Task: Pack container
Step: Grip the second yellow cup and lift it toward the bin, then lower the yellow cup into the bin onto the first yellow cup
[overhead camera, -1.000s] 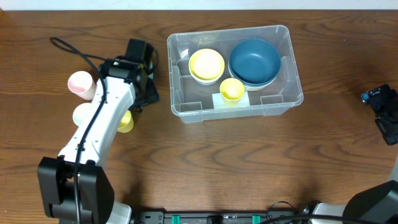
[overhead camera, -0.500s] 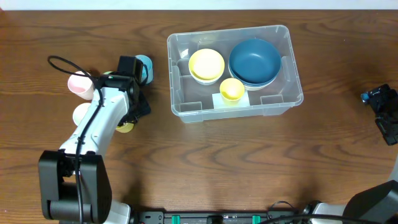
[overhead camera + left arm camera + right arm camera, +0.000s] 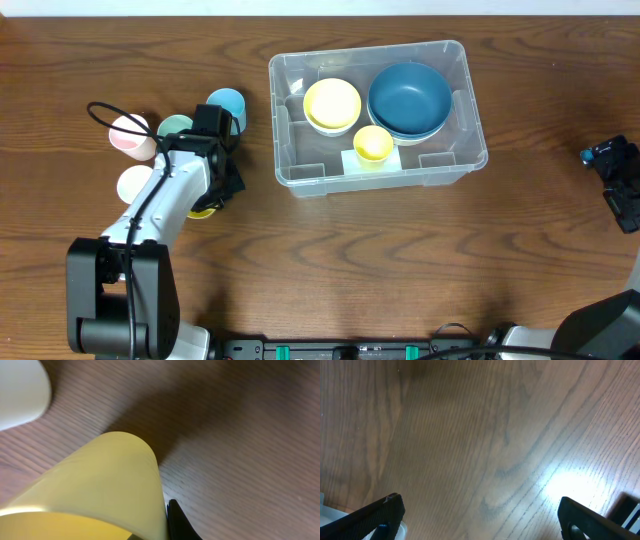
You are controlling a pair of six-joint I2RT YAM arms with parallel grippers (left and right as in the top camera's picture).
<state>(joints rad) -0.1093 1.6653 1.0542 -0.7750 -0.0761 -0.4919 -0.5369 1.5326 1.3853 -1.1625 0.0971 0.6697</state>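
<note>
The container point(image 3: 300, 168) is a clear bin at the table's middle back. It holds a yellow bowl point(image 3: 332, 103), a dark blue bowl point(image 3: 409, 98) and a small yellow cup point(image 3: 373, 144). To its left, my left gripper point(image 3: 212, 197) is shut on the wall of another yellow cup point(image 3: 202, 209), which lies low on the table. The left wrist view shows this yellow cup point(image 3: 100, 485) filling the lower left of the frame, with one black finger point(image 3: 179, 522) pressed against its side. My right gripper point(image 3: 480, 520) is open over bare wood at the table's right edge point(image 3: 620, 185).
Loose cups stand around the left arm: pink point(image 3: 129, 133), pale green point(image 3: 175, 127), light blue point(image 3: 227, 103) and white point(image 3: 134, 184). The white cup point(image 3: 20, 390) also shows at the top left of the left wrist view.
My left arm has drawn back and down, uncovering the blue and green cups. Its jaws have closed on the yellow cup. The right arm has not moved.
</note>
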